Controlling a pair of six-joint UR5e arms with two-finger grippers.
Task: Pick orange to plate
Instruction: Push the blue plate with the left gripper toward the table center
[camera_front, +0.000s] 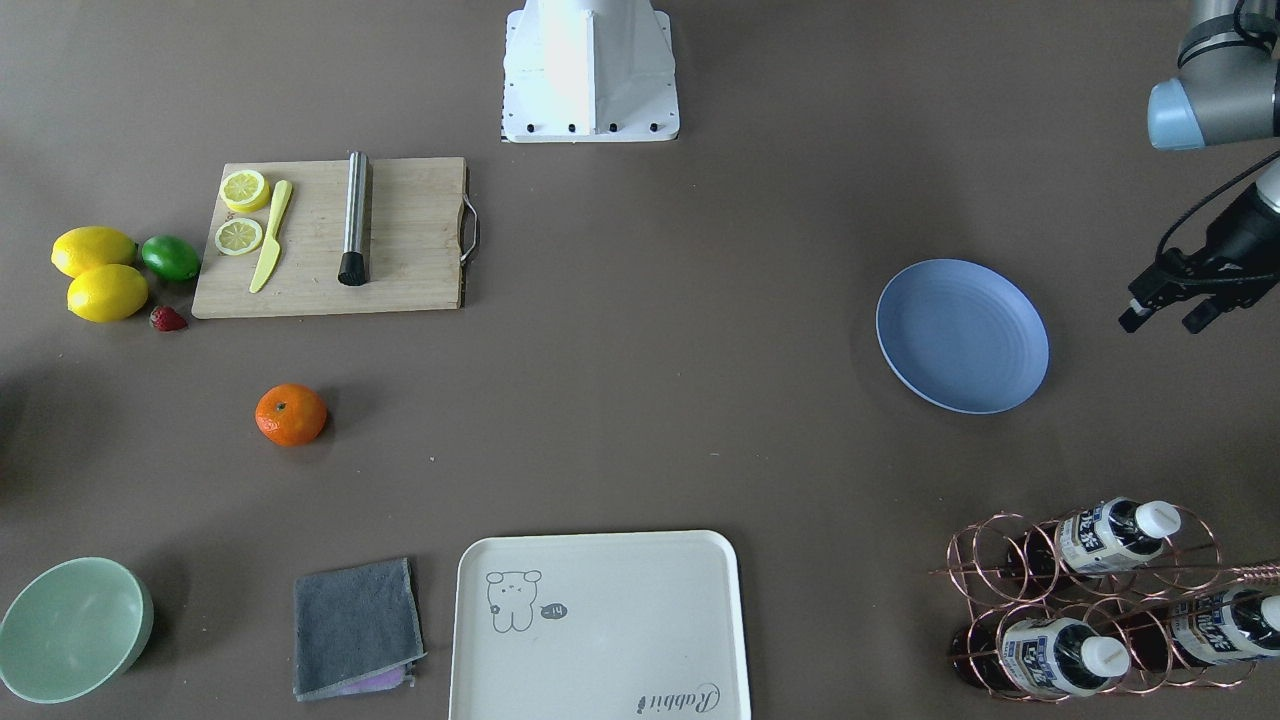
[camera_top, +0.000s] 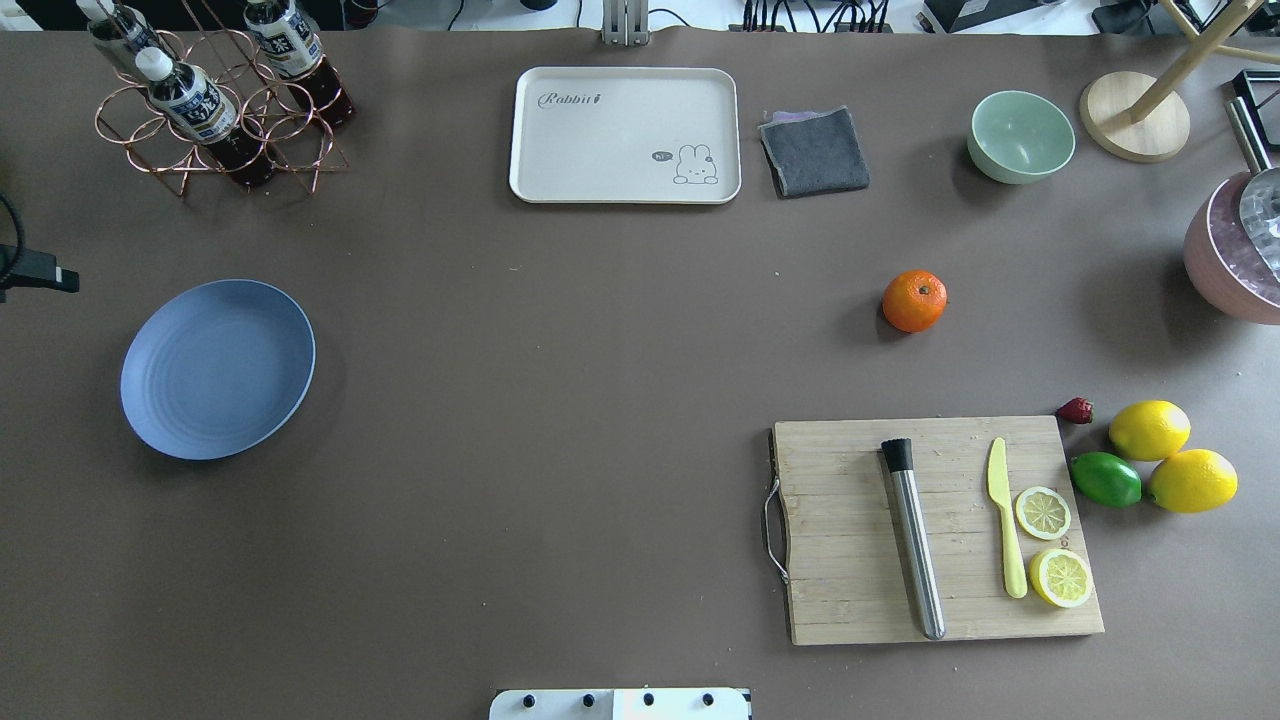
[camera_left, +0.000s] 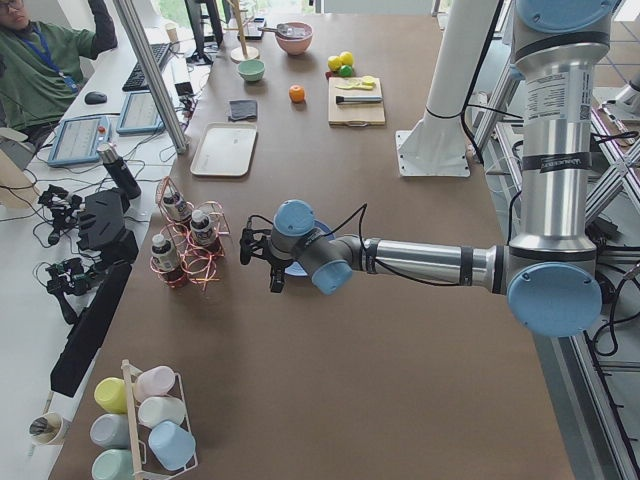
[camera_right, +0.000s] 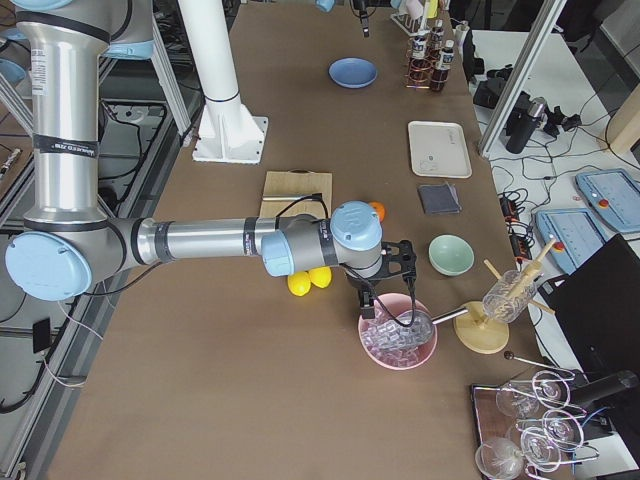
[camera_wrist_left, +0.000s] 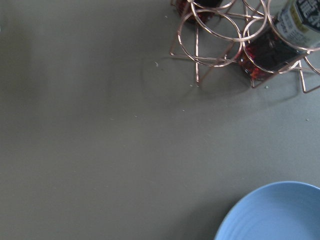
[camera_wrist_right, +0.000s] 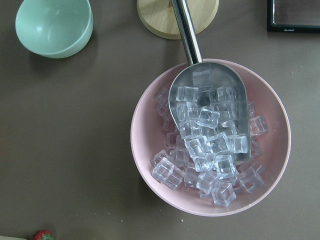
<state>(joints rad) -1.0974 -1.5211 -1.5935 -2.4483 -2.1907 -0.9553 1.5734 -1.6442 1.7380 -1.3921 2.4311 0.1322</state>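
The left gripper (camera_front: 1163, 318) is seen spread and empty near the plate (camera_front: 962, 336). The right gripper (camera_right: 380, 290) is held over a pink ice bowl (camera_right: 398, 342), and it is open and empty. The orange (camera_front: 291, 414) is seen on the table (camera_front: 640, 400), well apart from the plate.

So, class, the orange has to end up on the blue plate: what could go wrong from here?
The orange is round and sits on bare table; off-centre jaws could send it rolling.
The plate lies at the opposite end, so the carry is long and a loose grip might drop the fruit.
The right arm hangs over the ice bowl; leaving low, it may clip the scoop.
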